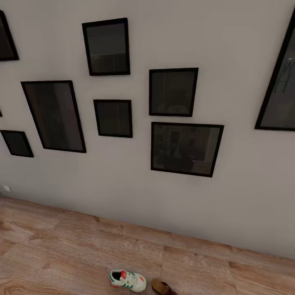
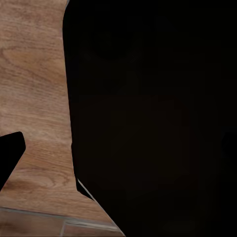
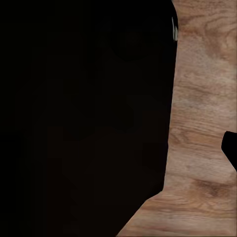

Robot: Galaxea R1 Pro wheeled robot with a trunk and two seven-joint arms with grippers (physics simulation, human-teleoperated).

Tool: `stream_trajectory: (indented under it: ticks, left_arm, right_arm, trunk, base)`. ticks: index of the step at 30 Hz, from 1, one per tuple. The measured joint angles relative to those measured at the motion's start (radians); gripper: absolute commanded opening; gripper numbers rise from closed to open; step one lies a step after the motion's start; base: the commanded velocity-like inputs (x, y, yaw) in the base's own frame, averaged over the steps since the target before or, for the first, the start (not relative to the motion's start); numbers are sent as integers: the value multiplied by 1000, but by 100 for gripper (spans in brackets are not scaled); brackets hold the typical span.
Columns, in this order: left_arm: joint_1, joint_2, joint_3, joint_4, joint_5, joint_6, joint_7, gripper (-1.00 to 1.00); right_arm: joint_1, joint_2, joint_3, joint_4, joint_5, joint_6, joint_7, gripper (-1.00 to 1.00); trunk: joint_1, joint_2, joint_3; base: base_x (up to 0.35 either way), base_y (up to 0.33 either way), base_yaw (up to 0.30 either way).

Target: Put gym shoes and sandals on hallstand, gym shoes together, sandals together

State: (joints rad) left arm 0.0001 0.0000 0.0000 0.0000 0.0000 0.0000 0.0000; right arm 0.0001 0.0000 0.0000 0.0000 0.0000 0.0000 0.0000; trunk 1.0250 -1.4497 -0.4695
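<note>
Grippers first: from these pictures I cannot tell whether my left or my right gripper is open or closed. In the left wrist view a large black mass covers most of the frame, too dark to make out any detail, and a small black wedge (image 2: pixel 9 157) pokes in from 1 edge; I cannot say what part it is. Beside the mass, corridor floor (image 2: pixel 34 89) shows as light-brown wood-grain planks, with a pale seam line running across near 1 corner. The right wrist view is similar: black mass over most of the frame, plank flooring alongside it, and a small dark tip at the frame edge.

Head view, outward from me:
- 1 gym shoe (image 1: pixel 128 280) lies on the floor at the lower edge of the frame, white with green side stripes and red-orange at heel and tongue, lying roughly sideways across the view.
- 1 sandal (image 1: pixel 162 287), brown, lies just beside the gym shoe on its right, partly cut off by the frame edge. I cannot tell whether the 2 touch.
- Both sit well out from the wall (image 1: pixel 123 180), with bare planks between.
- The wall is pale grey, meeting the floor along a slanting line.
- Black-framed pictures (image 1: pixel 186 148) hang on it in a loose cluster, 9 counted, several cropped at the frame edges; their dark glass shows faint reflections.
- A small white wall plate (image 1: pixel 6 188) sits low on the wall at far left.
</note>
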Motion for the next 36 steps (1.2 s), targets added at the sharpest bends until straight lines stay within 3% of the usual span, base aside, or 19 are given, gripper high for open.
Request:
stream_trajectory:
  ticks: [6,26,29,36]
  left_arm:
    - [0,-1,1,-7,-1,-7,1,100]
    - [0,-1,1,-13,-1,-7,1,100]
    - [0,-1,1,-13,-1,-10,1,100]
    - [-1,9,0,-41,1,-48,1,100]
  right_arm:
    - [-6,24,0,-20,0,-1,4,100]
    - [-6,20,1,-42,2,-5,3,100]
    - [-6,16,2,-44,2,-19,3,100]
    - [-6,-23,2,-58,2,-57,3,100]
  trunk:
    - [0,0,0]
    - [0,0,0]
    - [0,0,0]
    - [0,0,0]
  base:
    - [0,0,0]
    - [0,0,0]
    - [0,0,0]
    - [0,0,0]
